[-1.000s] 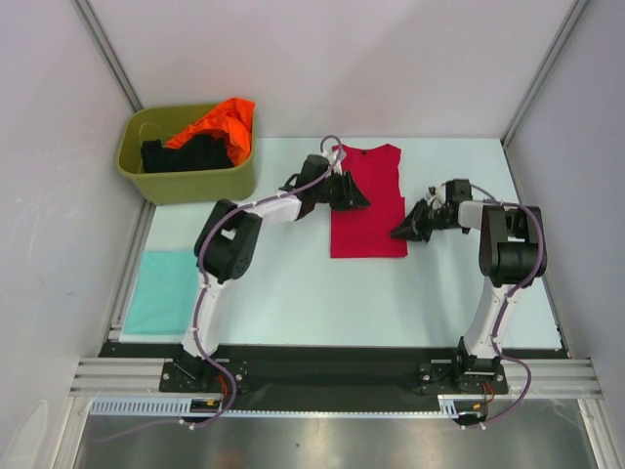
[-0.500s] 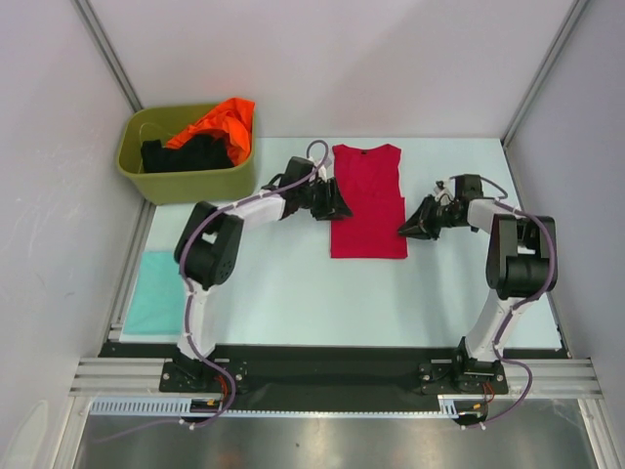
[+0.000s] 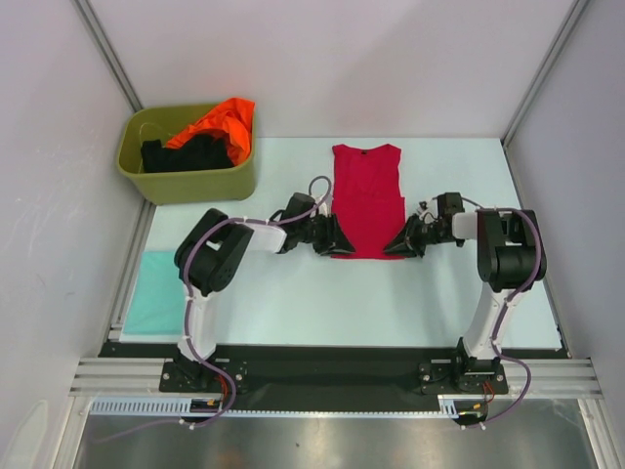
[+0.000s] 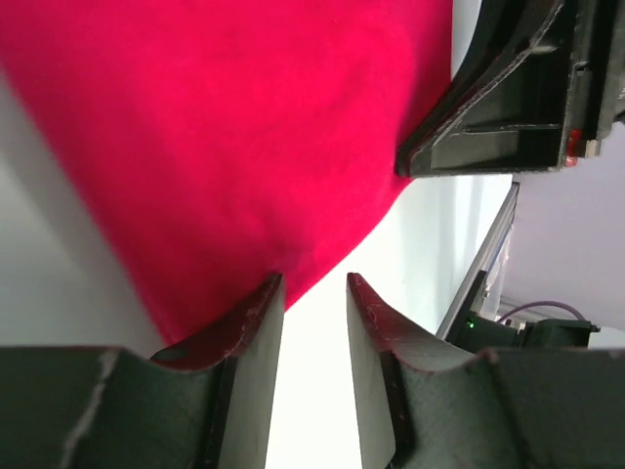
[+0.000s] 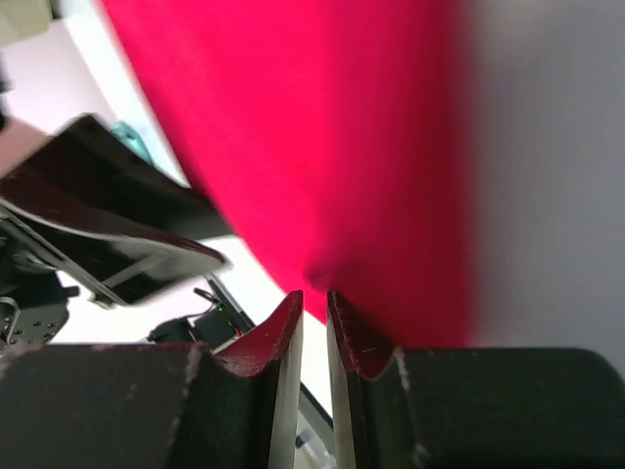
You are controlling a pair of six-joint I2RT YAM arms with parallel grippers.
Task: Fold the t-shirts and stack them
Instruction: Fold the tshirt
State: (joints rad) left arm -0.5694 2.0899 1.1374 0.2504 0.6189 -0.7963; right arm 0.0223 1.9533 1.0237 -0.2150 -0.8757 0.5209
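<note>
— Where do the pincers sit?
— The left gripper (image 3: pixel 342 244) and right gripper (image 3: pixel 389 249) face each other at the two near corners of the spread t-shirt (image 3: pixel 366 191). The shirt lies flat on the table (image 3: pixel 322 303), stretching away beyond them.
— And elsewhere?
— Well left of the left gripper and farther back, the tub (image 3: pixel 186 183) holds heaped t-shirts (image 3: pixel 200 142). Left and nearer lies a folded t-shirt (image 3: pixel 161 293), at the table's edge.

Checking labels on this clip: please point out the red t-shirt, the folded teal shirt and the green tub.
red t-shirt (image 3: pixel 366 200): top external view, middle of the cloth.
folded teal shirt (image 3: pixel 156 293): top external view, its centre.
green tub (image 3: pixel 195 184): top external view, near wall.
</note>
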